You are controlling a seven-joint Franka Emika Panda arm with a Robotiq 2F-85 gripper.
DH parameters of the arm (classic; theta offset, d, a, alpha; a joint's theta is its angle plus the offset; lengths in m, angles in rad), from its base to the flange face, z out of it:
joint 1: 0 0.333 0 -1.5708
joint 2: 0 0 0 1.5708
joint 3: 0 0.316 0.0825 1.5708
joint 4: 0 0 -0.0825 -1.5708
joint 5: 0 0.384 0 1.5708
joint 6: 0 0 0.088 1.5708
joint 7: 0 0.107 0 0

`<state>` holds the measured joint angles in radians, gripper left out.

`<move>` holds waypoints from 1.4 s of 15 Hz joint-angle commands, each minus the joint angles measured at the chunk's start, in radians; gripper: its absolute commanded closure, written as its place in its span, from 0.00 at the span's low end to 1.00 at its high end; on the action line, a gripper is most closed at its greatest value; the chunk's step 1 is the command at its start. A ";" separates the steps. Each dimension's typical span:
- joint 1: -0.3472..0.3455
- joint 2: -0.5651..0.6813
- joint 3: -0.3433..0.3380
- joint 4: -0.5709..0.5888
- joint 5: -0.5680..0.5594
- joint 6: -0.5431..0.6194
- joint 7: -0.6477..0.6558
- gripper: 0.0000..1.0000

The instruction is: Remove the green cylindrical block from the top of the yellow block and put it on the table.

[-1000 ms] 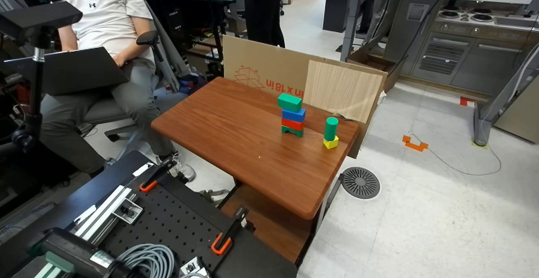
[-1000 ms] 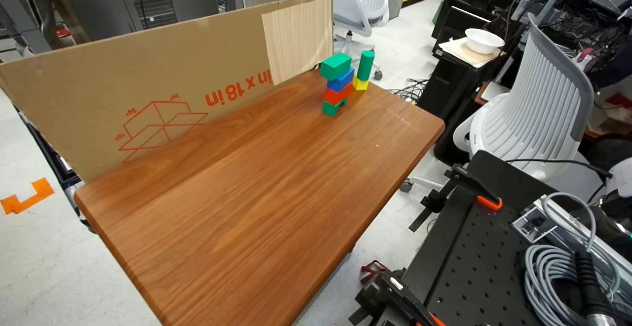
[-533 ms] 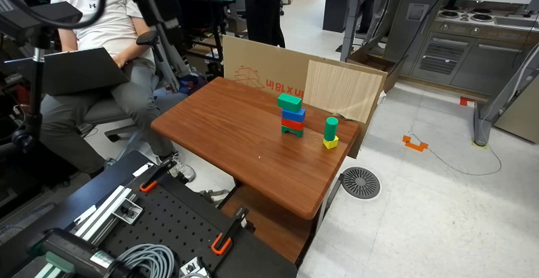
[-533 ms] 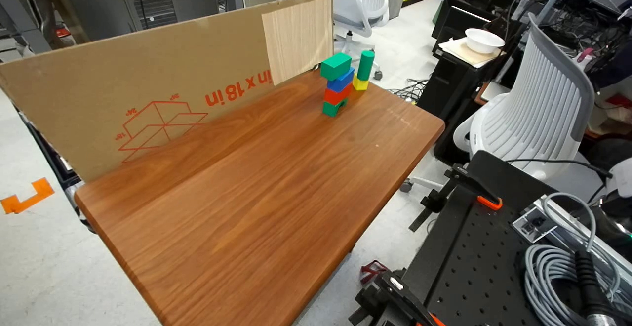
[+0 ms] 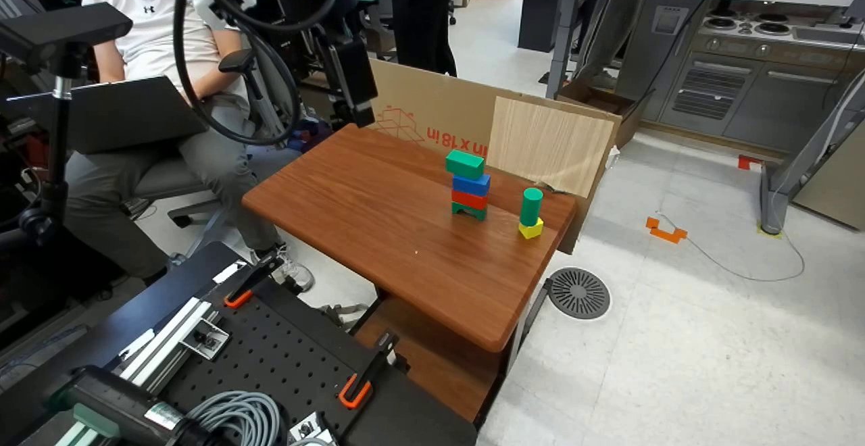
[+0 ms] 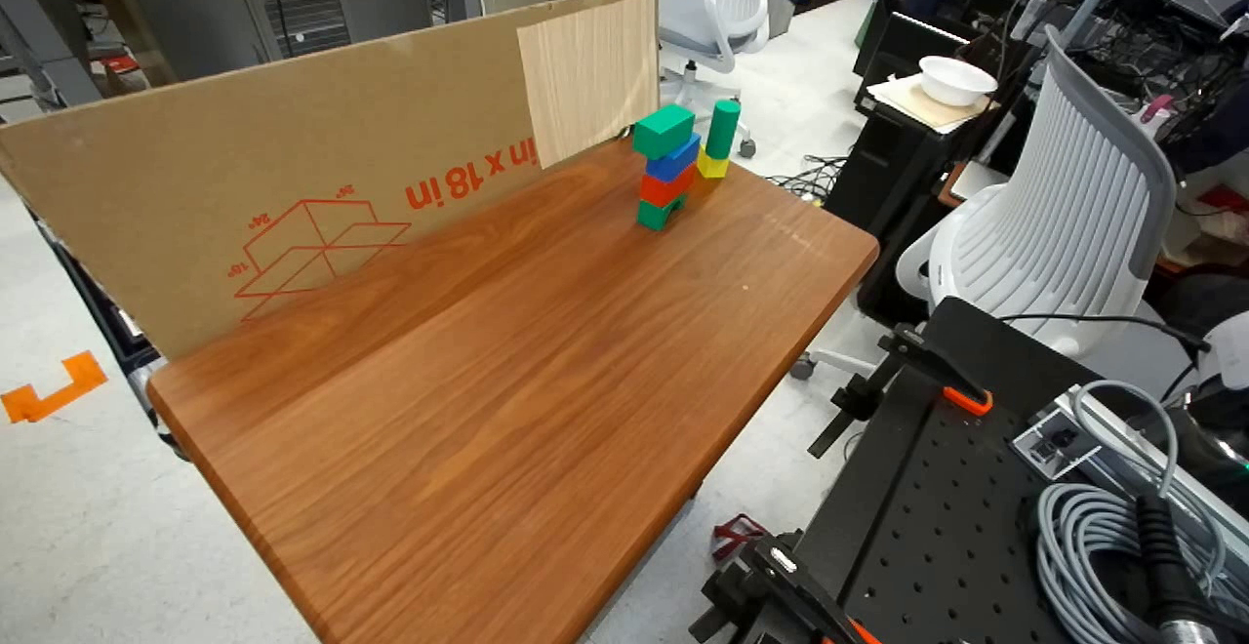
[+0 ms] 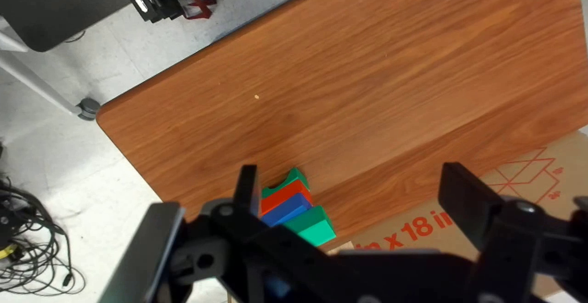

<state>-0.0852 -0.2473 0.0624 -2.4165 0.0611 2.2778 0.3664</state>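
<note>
The green cylindrical block (image 5: 531,207) stands upright on the small yellow block (image 5: 530,230) near the table's end. Both also show in an exterior view, the green cylinder (image 6: 722,130) above the yellow block (image 6: 713,166), behind the multicoloured stack. Neither shows in the wrist view. The table (image 5: 378,196) has a reddish-brown top, also seen in the wrist view (image 7: 349,87). My gripper (image 7: 350,167) is open, with nothing between its spread fingers, high above the table. In an exterior view the arm's black end (image 5: 355,88) hangs at upper left, well away from the green cylinder.
A stack of green, blue, red and green blocks (image 5: 469,186) stands beside the yellow block; its wider green top overhangs. It also shows by the left finger (image 7: 287,206). A cardboard sheet (image 6: 390,117) stands along the table's far edge. A black perforated bench (image 5: 270,344) adjoins the table.
The arm has come into an exterior view from the upper left and moved right and down towards the table. Dark blue shapes appear at another view's top edge. The blocks have not moved.
</note>
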 commanded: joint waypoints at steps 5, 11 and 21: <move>-0.032 0.213 -0.078 0.118 -0.047 0.038 0.105 0.00; -0.026 0.379 -0.147 0.246 -0.062 0.042 0.202 0.00; -0.057 0.600 -0.228 0.510 0.018 0.002 0.075 0.00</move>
<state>-0.1283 0.2831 -0.1512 -2.0082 0.0486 2.3102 0.4849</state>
